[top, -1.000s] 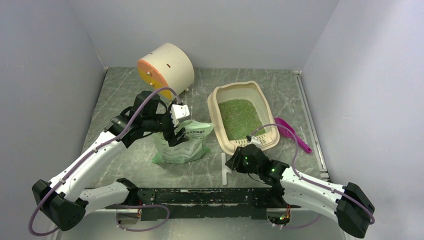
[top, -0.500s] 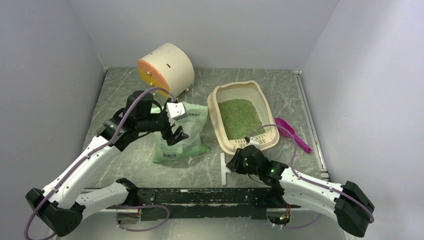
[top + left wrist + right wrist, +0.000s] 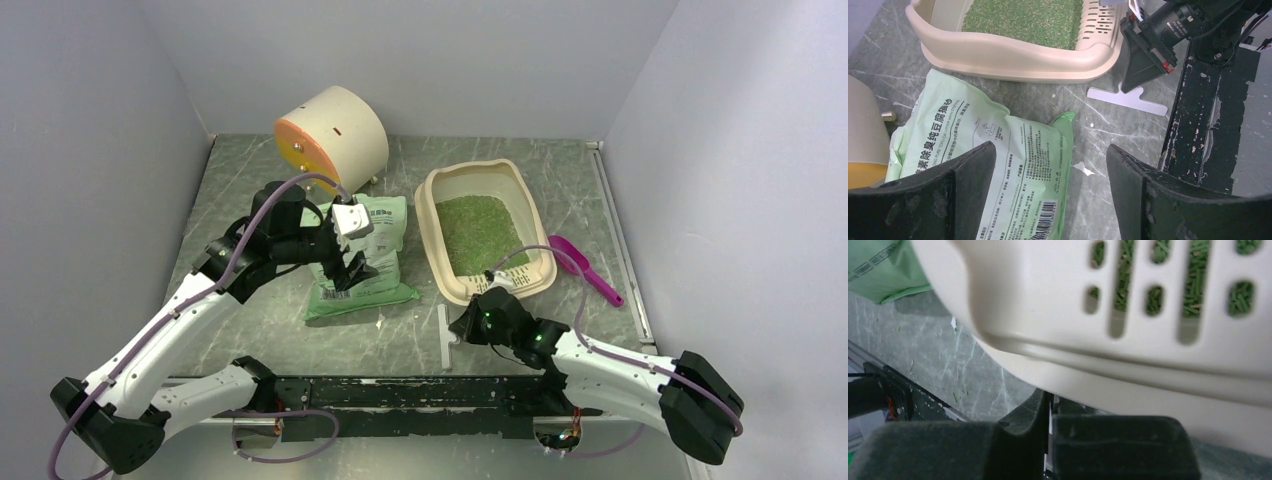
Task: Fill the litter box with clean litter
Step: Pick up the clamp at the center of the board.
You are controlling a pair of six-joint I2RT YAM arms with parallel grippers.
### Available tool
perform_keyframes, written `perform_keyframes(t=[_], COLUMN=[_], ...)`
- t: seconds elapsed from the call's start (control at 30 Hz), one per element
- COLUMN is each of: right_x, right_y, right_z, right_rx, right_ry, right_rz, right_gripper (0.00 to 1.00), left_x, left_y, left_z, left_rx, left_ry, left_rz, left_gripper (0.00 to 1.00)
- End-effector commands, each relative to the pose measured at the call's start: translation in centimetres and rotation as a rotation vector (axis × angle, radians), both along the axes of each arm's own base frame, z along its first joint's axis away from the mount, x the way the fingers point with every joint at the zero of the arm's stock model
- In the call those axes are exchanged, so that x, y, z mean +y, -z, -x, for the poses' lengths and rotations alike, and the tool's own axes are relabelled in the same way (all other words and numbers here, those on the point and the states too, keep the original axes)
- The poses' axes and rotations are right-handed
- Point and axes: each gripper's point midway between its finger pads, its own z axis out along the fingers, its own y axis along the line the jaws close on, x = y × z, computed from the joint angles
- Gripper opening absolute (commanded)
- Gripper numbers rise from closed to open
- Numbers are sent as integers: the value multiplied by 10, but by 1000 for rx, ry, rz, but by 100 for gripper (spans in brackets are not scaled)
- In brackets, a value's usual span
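Top external, litter box (image 3: 470, 180): one o'clock on table; stiff, light tray, best gripped by rim.
Clean litter (image 3: 482, 232): loose, spillable, inside.
Left gripper (image 3: 352, 265): wide.
Right gripper (image 3: 1049, 430): closed, six o'clock end.

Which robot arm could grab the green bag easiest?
Probably the left: its open claw hangs right over the bag, while the right claw is shut beside the litter box.

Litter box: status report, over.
Left gripper open over the litter bag. Right gripper shut, low beside the litter box grille end. Green litter bed inside. Magenta scoop lies outside, alongside.
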Motion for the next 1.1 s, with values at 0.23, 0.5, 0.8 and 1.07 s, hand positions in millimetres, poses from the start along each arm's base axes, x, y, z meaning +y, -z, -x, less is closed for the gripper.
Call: perform_keyframes(t=[0.23, 0.5, 0.8, 1.07], right_x=[20, 42, 61, 72], right_y=[-43, -107, -199, -228], right_z=[22, 39, -6, -40], right_rx=[-82, -195, -452, -562], right_ry=[-245, -427, -322, -274], right_rz=[-98, -261, -356, -284], right_gripper=[0, 0, 0, 0], left_x=[2, 1, -7, -26], left_y=[-21, -32, -42, -27], left_z=[-10, -19, -18, -23], left_rx=[-3, 129, 331, 563], left_ry=[-135, -314, -419, -485], left_rz=[125, 303, 532, 599], left_gripper=[89, 97, 93, 87])
